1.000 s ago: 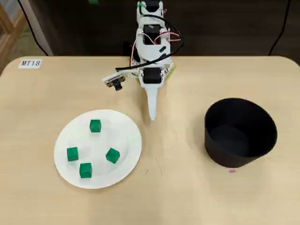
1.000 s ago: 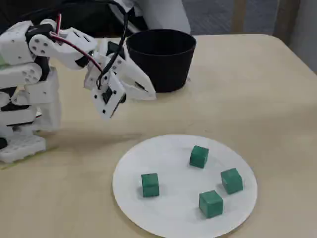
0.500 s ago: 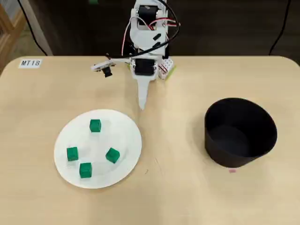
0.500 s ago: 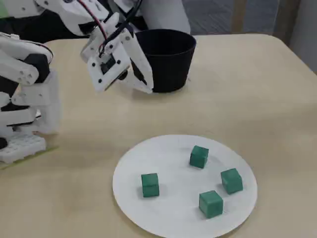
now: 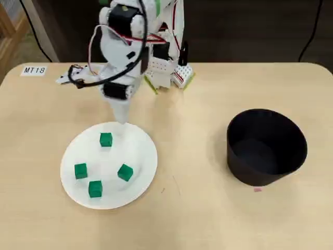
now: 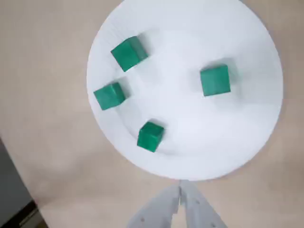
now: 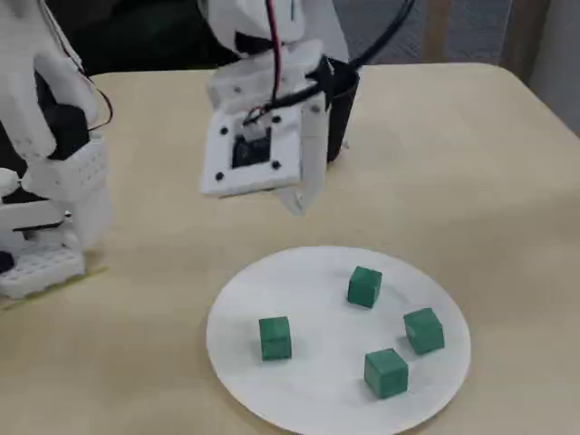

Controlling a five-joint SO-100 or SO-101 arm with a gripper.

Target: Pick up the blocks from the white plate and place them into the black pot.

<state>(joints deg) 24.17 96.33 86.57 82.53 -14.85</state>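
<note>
Swinging away from the middle of the bench, our white arm has turned toward the round, flat white plate [image 5: 140, 172] and risen; half a second ago its tip pointed at bare wood between plate and pot, and now it hangs over the plate's near rim. Nothing on the plate has shifted. Our fingers [image 6: 181, 189] are pressed together to a narrow point and hold nothing; in the wrist view they sit just past the plate's edge.

All four small bright green cubes are on the plate, not touching one another: one [image 5: 105, 139] nearest the fingers in the overhead view, one [image 5: 80, 171] toward the left rim, one [image 5: 94, 188] at the bottom, one [image 5: 125, 172] to the right. The large matte black pot [image 5: 266, 148] stands empty on the right of the bench, well apart from the plate.

We judge the first pick has not begun, so the risks lie ahead. If we descend with the fingers this narrow, the tip could knock the nearest cube aside instead of straddling it. The plate looks light and smooth, so a low or off-centre approach could catch its rim, slide it, and scatter the cubes. The cubes sit at differing angles, so a grip across corners might let one twist out.
</note>
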